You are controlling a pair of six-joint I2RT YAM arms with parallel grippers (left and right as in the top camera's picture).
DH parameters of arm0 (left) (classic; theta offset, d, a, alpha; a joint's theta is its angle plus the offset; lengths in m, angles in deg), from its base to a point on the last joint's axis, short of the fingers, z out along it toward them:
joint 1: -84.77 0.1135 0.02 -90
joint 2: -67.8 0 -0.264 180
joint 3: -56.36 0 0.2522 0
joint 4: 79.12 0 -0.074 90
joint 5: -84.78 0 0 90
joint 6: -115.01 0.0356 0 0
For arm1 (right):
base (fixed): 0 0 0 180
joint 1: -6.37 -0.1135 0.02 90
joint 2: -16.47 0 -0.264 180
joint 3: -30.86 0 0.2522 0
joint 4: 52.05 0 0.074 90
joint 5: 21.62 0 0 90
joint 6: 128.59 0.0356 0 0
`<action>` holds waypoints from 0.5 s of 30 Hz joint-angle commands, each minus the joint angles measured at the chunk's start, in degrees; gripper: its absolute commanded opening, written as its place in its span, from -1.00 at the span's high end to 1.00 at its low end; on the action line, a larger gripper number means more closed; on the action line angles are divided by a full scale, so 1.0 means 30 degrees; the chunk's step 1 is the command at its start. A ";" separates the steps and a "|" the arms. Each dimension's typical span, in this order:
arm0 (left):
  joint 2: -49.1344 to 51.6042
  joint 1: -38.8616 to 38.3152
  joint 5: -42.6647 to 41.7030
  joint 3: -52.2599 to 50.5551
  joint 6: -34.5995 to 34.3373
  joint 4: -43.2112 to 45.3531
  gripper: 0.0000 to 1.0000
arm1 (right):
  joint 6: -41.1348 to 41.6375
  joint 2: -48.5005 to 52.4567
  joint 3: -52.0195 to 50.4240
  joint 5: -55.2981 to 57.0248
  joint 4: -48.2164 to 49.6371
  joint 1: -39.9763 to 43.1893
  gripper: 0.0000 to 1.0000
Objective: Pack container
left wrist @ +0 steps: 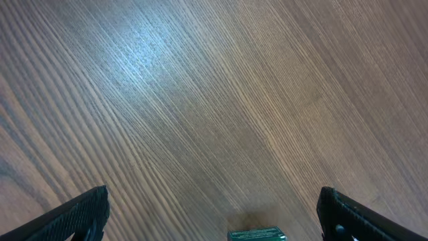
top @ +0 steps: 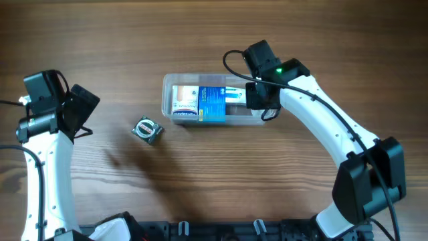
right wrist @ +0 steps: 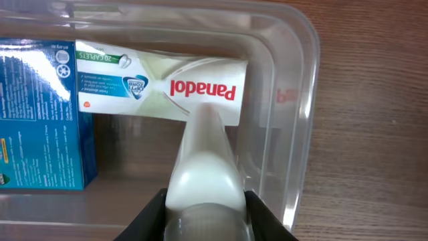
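The clear plastic container (top: pixel 167 90) lies at the table's middle back. It holds a white-and-orange box (top: pixel 185 100), a blue box (top: pixel 212 102) and a white Panadol box (top: pixel 235 94). My right gripper (top: pixel 257 100) is over the container's right end. In the right wrist view the gripper (right wrist: pixel 206 214) is shut on a white tube (right wrist: pixel 204 167), whose tip points at the Panadol box (right wrist: pixel 160 84), beside the blue box (right wrist: pixel 40 114) and inside the container wall (right wrist: pixel 304 100). My left gripper (top: pixel 83 110) is open and empty at the left; its wrist view shows the jaws (left wrist: pixel 214 214) wide apart.
A small dark green box with a round silver face (top: pixel 147 129) lies on the wood left of the container, between it and the left gripper. Its top edge shows at the bottom of the left wrist view (left wrist: pixel 257 235).
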 commanded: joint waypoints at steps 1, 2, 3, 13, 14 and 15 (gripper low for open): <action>-0.0262 0.0138 0.0248 -0.0029 -0.0182 0.0044 -0.99 | -0.0612 0.0372 -0.0401 -0.1392 0.0102 -0.0044 0.91; -0.0262 0.0138 0.0248 -0.0029 -0.0182 0.0044 -1.00 | -0.0736 0.0372 -0.0401 -0.1406 0.0102 -0.0044 0.91; -0.0262 0.0138 0.0248 -0.0029 -0.0182 0.0044 -0.99 | -0.0998 0.0372 -0.0401 -0.1559 0.0131 -0.0044 0.91; -0.0262 0.0138 0.0248 -0.0029 -0.0182 0.0044 -1.00 | -0.3177 0.0372 -0.0401 -0.2324 -0.0153 -0.0044 0.91; -0.0262 0.0138 0.0248 -0.0029 -0.0182 0.0044 -1.00 | -0.3643 0.0372 -0.0401 -0.2310 -0.0182 -0.0044 0.91; -0.0262 0.0138 0.0248 -0.0029 -0.0182 0.0044 -0.99 | -0.4189 0.0372 -0.0401 -0.2251 -0.0240 -0.0044 0.91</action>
